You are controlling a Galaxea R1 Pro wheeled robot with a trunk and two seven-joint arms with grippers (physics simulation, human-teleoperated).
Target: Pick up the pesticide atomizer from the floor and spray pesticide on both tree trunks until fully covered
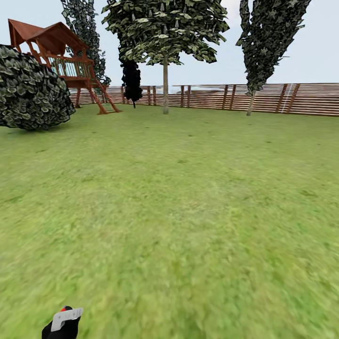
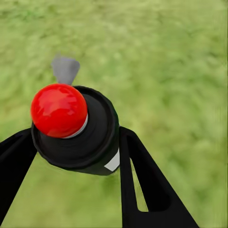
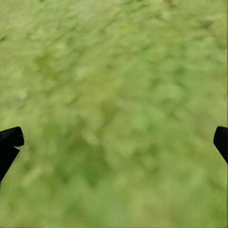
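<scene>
Your left pincer [image 2: 76, 156] is clamped round the small black pesticide atomizer with its red top [image 2: 76, 126], held upright and low over the blurry green grass [image 1: 188, 226] for carrying, while your right pincer [image 3: 114, 140] hangs wide open and empty, both pale-trunked trees [image 1: 165, 87] well ahead by the brown slatted fence [image 1: 310, 99].
</scene>
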